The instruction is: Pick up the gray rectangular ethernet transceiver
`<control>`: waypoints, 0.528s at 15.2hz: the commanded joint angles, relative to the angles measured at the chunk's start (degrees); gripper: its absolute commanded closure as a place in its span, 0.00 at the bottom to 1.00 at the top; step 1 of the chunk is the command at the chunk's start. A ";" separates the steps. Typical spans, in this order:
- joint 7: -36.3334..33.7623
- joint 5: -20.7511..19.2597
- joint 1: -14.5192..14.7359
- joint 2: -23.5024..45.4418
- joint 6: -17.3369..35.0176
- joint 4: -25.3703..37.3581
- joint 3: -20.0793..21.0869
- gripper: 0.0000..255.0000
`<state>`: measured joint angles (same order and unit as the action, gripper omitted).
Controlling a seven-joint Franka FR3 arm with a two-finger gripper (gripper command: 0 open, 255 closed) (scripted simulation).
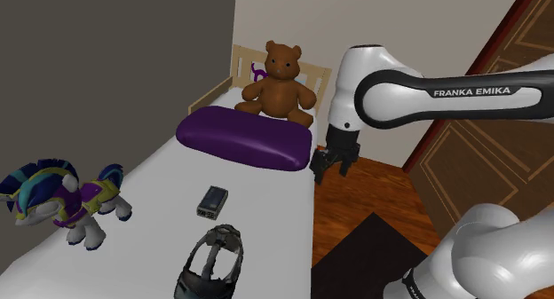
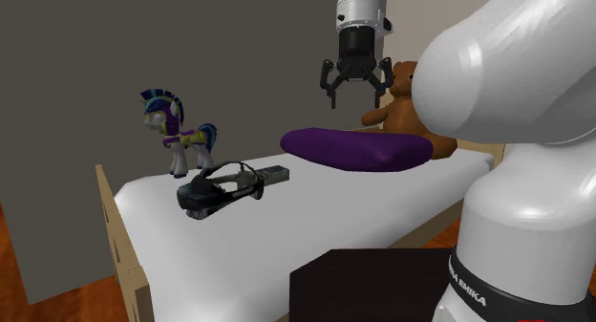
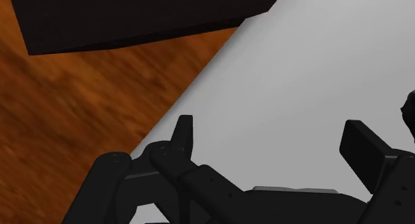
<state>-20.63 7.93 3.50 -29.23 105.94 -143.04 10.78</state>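
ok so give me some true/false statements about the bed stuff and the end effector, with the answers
1. The end effector is open and holds nothing. True.
2. The gray transceiver lies on the purple pillow. False: it lies on the white bed, apart from the pillow.
3. The teddy bear sits behind the pillow, against the headboard. True.
4. The toy pony lies on the wooden floor. False: it stands on the bed.
5. A black headset lies on the bed beside the transceiver. True.
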 commanded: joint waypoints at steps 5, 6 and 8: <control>-7.15 0.81 0.73 10.97 10.38 2.72 5.00 0.00; -8.48 0.63 0.82 12.98 11.96 3.46 5.79 0.00; -11.24 -0.08 0.98 17.14 14.98 5.19 7.28 0.00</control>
<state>-30.37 8.22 4.42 -14.53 118.88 -138.65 17.23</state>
